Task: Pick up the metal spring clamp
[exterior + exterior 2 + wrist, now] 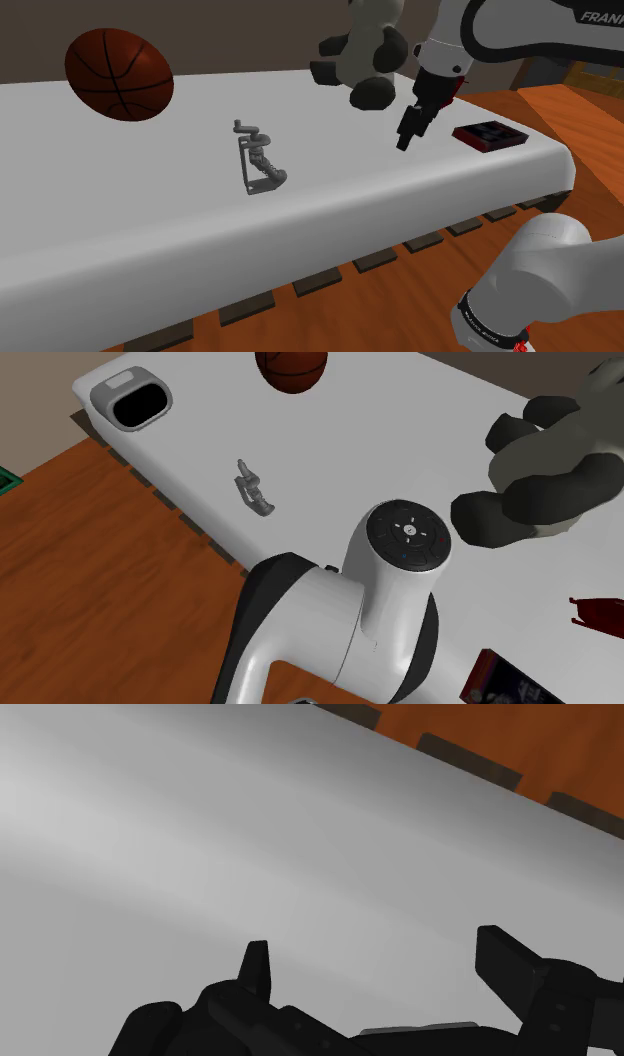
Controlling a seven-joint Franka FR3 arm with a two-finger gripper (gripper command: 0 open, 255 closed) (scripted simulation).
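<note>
Hand (406,138): black, two-fingered, fingers spread with nothing between them. It hangs tilted over bare white surface (150,230), near the small dark red-edged box (489,135). Judged to be at the approach stage, not yet lined up on its target.

Metal spring clamp (258,160): grey, standing on its frame with the coiled part sloping down to its base, alone on open surface. It is well apart from the hand, toward the shoulder view's left. Its upright pose leaves the top free for a grasp from above.

Basketball (120,72): orange-brown, at the far side of the surface, beyond the clamp.

Plush toy (365,55): grey and dark, behind the hand; no obstacle on the way to the clamp.

Grey bin (133,399): dark opening, at a corner of the surface.

Next move, as judged: travel across to the clamp, descend, close on it.
</note>
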